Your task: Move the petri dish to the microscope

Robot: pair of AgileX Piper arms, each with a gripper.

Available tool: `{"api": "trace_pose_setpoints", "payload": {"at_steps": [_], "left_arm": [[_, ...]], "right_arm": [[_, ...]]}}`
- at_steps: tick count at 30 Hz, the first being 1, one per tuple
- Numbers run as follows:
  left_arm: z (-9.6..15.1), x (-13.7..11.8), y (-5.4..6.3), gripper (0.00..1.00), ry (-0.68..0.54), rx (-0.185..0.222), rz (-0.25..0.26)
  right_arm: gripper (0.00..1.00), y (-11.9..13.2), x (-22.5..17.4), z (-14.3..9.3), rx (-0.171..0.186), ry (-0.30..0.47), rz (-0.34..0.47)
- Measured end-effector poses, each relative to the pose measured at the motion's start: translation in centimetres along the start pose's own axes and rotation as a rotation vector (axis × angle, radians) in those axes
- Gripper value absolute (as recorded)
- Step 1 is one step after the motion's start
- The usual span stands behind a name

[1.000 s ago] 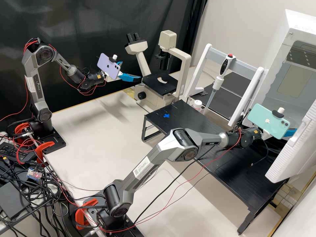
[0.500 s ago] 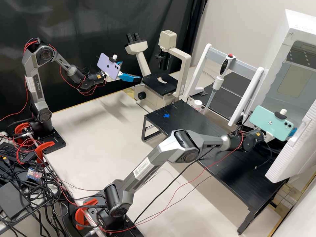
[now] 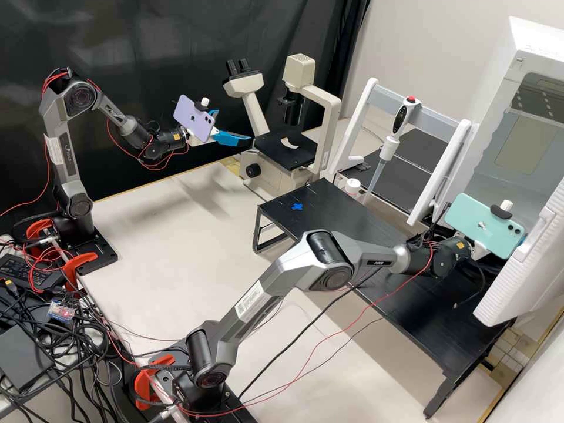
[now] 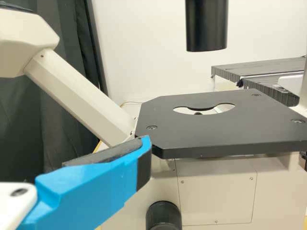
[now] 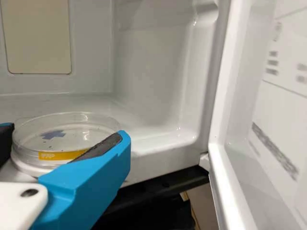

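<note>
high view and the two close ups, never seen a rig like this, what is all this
These are two robot arms at a lab bench. The high view comes from a fixed camera looking down; each wrist view comes from a camera on one arm, just behind its gripper.

The left gripper is open and empty beside the microscope. The right gripper is at an open white box, with a clear, round dish right at it. I can't tell whether it grips the dish yet.

On the bench stands a low black table with a blue cross on top. Behind it, a pipette hangs upright.
</note>
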Motion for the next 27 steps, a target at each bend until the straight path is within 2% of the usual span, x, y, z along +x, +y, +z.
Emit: {"api": "trace_pose_setpoints", "payload": {"at_steps": [5,11,16,19,24,27], "left_arm": [[0.0,0.0,0.0,1.00,0.000,0.000,0.000],[0.0,0.0,0.0,1.00,0.000,0.000,0.000],[0.0,0.0,0.0,1.00,0.000,0.000,0.000],[0.0,0.0,0.0,1.00,0.000,0.000,0.000],[0.0,0.0,0.0,1.00,0.000,0.000,0.000],[0.0,0.0,0.0,1.00,0.000,0.000,0.000]], "right_arm": [[0.00,0.8,-1.6,0.1,0.014,0.020,0.010],[0.00,1.0,-3.6,0.3,0.052,0.027,0.028],[0.00,1.1,-6.1,0.7,0.051,0.050,0.057],[0.00,1.0,-8.3,0.9,0.081,0.071,0.086],[0.00,0.9,-12.1,0.2,0.104,0.140,0.143],[0.00,0.0,-15.0,-0.9,0.094,0.201,0.157]]}}
